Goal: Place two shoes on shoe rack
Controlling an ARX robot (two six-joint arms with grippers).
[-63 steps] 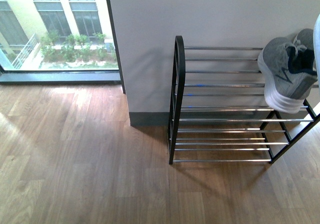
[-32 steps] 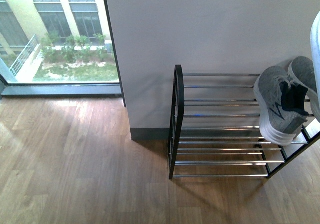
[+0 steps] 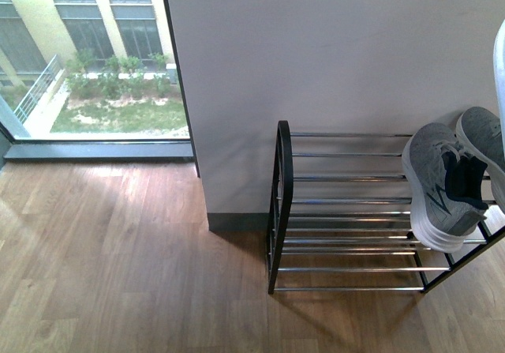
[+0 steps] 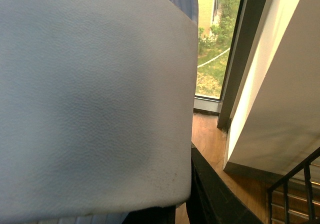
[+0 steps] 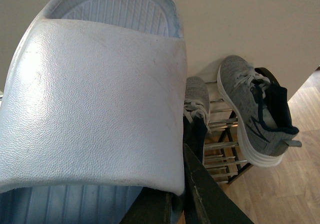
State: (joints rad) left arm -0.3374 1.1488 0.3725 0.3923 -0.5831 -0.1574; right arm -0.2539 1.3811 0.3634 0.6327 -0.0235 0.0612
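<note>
A pale blue slide (image 4: pixel 95 98) fills the left wrist view, and my left gripper (image 4: pixel 177 204) is shut on the edge of its strap. My right gripper (image 5: pixel 172 199) is shut on the other pale blue slide (image 5: pixel 100 98), held above the rack's right end. In the front view only a pale sliver of that slide (image 3: pixel 500 61) shows at the right edge. The shoe rack (image 3: pixel 347 211) stands against the wall, a black frame with chrome bars. Two grey sneakers (image 3: pixel 442 187) (image 3: pixel 483 144) lean on its right end, also seen in the right wrist view as sneakers (image 5: pixel 255 114) (image 5: pixel 196 96).
A white wall (image 3: pixel 331 53) with a dark skirting backs the rack. A floor-height window (image 3: pixel 95 61) with a dark frame is at the left. Wooden floor (image 3: pixel 126 274) spreads before both. The rack's left bars (image 3: pixel 339 175) carry no shoes.
The rack and sneakers sit lower in the front view than a second ago, and more wall shows above them. The sneakers keep their place on the rack.
</note>
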